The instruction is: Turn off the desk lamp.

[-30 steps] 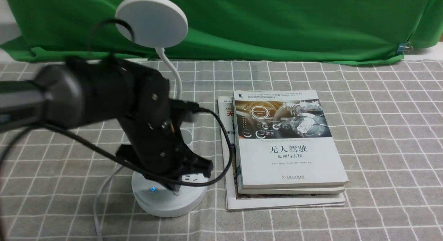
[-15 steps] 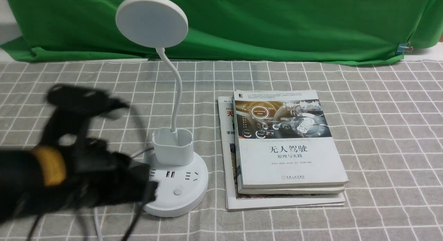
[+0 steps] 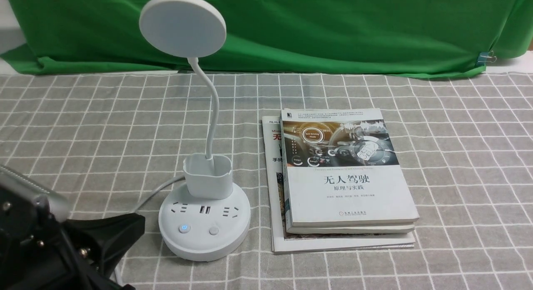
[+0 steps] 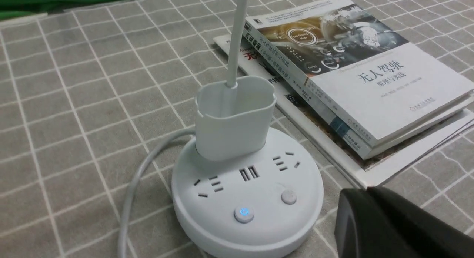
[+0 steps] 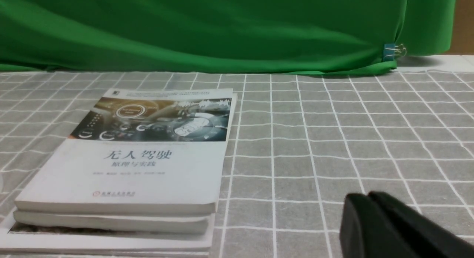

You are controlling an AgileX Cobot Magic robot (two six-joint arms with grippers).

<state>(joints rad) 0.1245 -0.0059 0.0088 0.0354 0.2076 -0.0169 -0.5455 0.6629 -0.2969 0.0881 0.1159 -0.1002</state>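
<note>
The white desk lamp stands left of centre, its disc head [image 3: 182, 25] on a bendy neck above a cup holder [image 3: 207, 175] and a round base [image 3: 204, 244]. The base carries a blue-lit button [image 3: 184, 228] and a plain button [image 3: 214, 230]; both also show in the left wrist view, the blue-lit button [image 4: 243, 213] and the plain button [image 4: 288, 197]. My left gripper [image 3: 139, 225] is shut and empty, raised at the near left, apart from the base; its tips [image 4: 364, 193] show beside the base. My right gripper [image 5: 368, 196] is shut and empty over bare cloth.
A stack of books [image 3: 345, 186] lies just right of the lamp base. The lamp's white cable [image 3: 154, 194] runs off to the near left. A green cloth [image 3: 333, 27] hangs along the back, held by a binder clip [image 3: 485, 56].
My left arm has pulled back from over the lamp base, up and left to the near-left corner. The button's blue light stays lit.
</note>
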